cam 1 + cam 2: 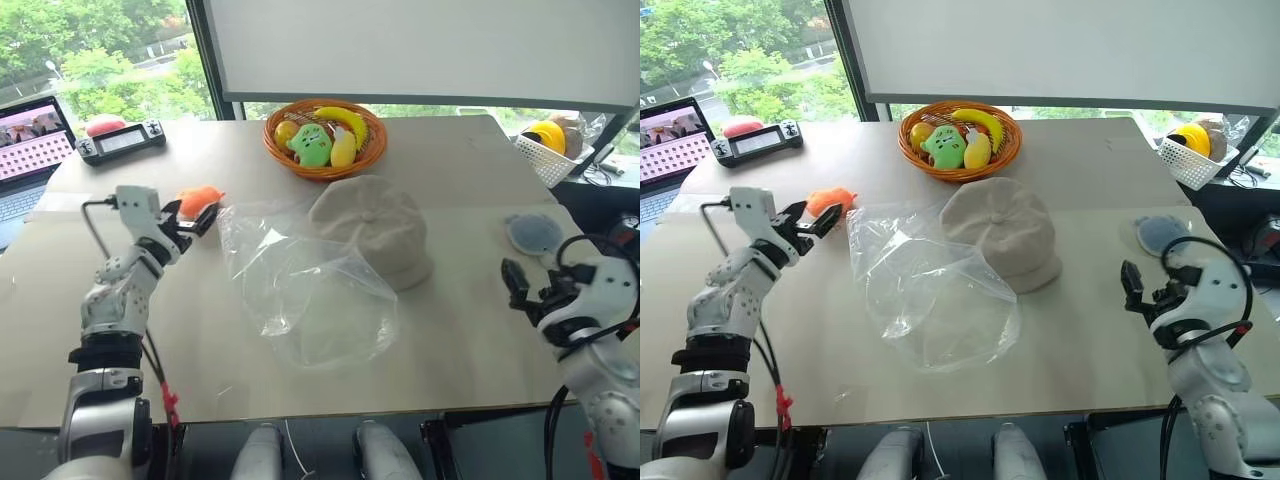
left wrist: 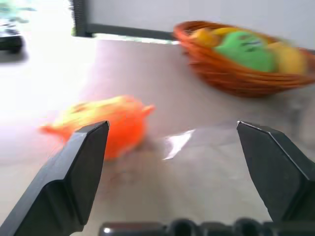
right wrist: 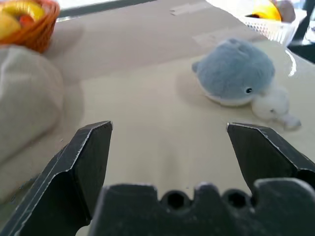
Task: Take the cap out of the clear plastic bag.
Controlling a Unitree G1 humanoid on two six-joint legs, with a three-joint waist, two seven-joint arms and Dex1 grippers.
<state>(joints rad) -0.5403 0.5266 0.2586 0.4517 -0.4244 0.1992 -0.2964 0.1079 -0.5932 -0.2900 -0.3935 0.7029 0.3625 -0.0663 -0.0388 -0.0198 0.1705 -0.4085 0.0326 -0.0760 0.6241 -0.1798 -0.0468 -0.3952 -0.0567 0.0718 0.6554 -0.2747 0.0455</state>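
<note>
Tabletop (image 1: 470,340) of pale beige board carries, near its middle, the large crinkled clear plastic bag (image 1: 300,300), lying flat and apparently empty, with the soft beige fabric cap (image 1: 375,232) resting outside it, touching its far edge and just in front of the woven orange fruit basket (image 1: 372,148). Task status is judged complete or nearly so, since the cap appears free of the plastic. Left gripper (image 1: 197,221) near the left edge and right gripper (image 1: 519,288) near the right edge both stand with fingers wide apart, holding nothing, the right well clear of the bag, the left close beside its left edge.
</note>
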